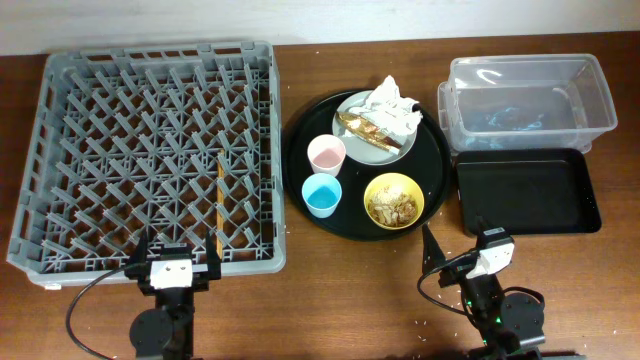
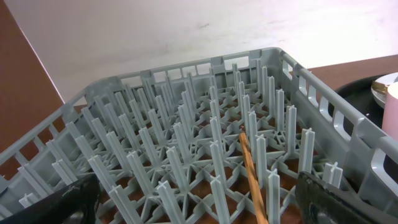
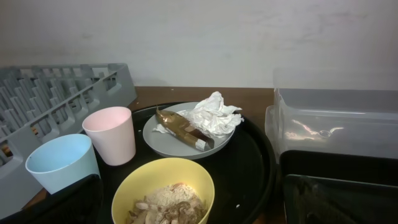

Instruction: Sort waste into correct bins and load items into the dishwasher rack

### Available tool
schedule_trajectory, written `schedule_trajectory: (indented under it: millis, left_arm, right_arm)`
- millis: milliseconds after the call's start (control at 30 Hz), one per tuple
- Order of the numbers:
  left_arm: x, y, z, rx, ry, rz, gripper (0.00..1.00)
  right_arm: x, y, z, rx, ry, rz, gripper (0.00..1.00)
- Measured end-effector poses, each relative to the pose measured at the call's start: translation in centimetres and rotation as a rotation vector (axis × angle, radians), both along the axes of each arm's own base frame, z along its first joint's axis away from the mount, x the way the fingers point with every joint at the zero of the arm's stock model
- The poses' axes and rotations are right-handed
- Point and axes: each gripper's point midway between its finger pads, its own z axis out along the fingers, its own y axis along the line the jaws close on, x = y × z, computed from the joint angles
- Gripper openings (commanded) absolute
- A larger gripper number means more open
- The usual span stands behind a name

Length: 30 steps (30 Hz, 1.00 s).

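Observation:
The grey dishwasher rack [image 1: 150, 150] fills the left and holds only a thin orange stick [image 1: 218, 205]. On a round black tray [image 1: 300, 140] sit a grey-white plate [image 1: 375, 150] with a crumpled white napkin [image 1: 395, 100] and a brown scrap, a pink cup [image 1: 326, 154], a light-blue cup [image 1: 322, 196] and a yellow bowl [image 1: 372, 190] of food scraps [image 3: 180, 208]. My left gripper [image 2: 196, 211] is open and empty at the rack's near edge. My right gripper [image 3: 196, 208] is open and empty, just short of the bowl [image 3: 155, 171].
A clear plastic tub [image 1: 525, 100] stands at the far right, with a shallow black rectangular tray [image 1: 527, 190] in front of it. Rice-like grains lie scattered on the wooden table near the right arm's base [image 1: 440, 320].

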Motion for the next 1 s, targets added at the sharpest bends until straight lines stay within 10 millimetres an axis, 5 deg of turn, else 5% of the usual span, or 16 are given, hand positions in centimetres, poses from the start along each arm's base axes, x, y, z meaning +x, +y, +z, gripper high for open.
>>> schedule_trajectory:
  millis: [667,1000]
  left_arm:
    - [0.0,0.0,0.0,0.000,0.000,0.000,0.99]
    - [0.0,0.0,0.0,0.000,0.000,0.000,0.99]
  right_arm:
    - [-0.1,0.5,0.2,0.003,-0.006,0.028,0.98]
    - [-0.6,1.6,2.6,0.008,-0.073,0.101,0.99]
